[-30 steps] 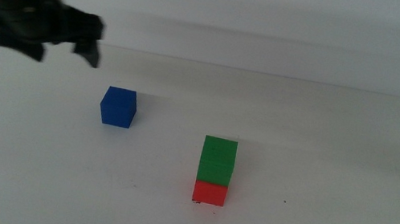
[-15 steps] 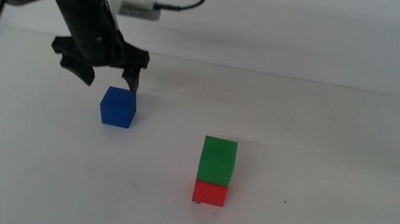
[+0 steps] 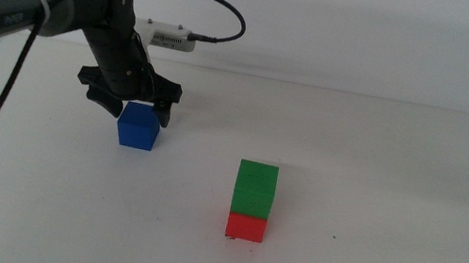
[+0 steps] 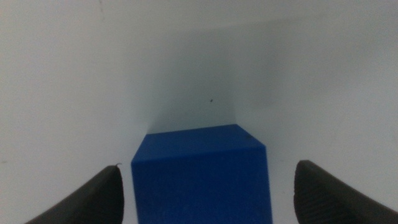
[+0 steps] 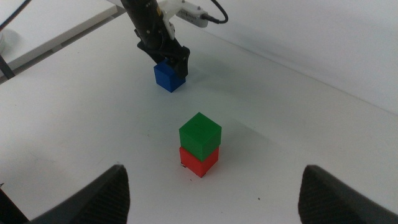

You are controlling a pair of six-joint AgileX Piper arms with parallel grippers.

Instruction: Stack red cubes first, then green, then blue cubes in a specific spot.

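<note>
White laminate table [image 3: 417,181] carries everything I am working with, and it looks smooth enough that a light block could skate on it if I nudged one face alone. Next in size is the small deep blue matte cube [image 3: 138,125], a shade bigger than the other two; it sits flat on the table to the left of the stack and well apart from it. My left tool [image 3: 128,99] hangs right over it with its jaws released, one dark jaw on either side of the cube and neither touching it as far as the left wrist view shows. I judge the cube to be light, rigid and unbreakable, with dull faces that should give my jaws decent friction, so I would take it across two opposite side faces, about halfway up, squarely and not on the edges. It has no long axis; it stands upright, and in the left wrist view one vertical edge is turned slightly toward me, so the faces are not quite square to my jaws. The small bright green matte cube [image 3: 255,188] rests on the small bright red matte cube [image 3: 245,226], edges roughly in line, waiting for the blue one. My right tool [image 5: 214,205] waits near its own side of the table, jaws spread and holding nothing.
</note>
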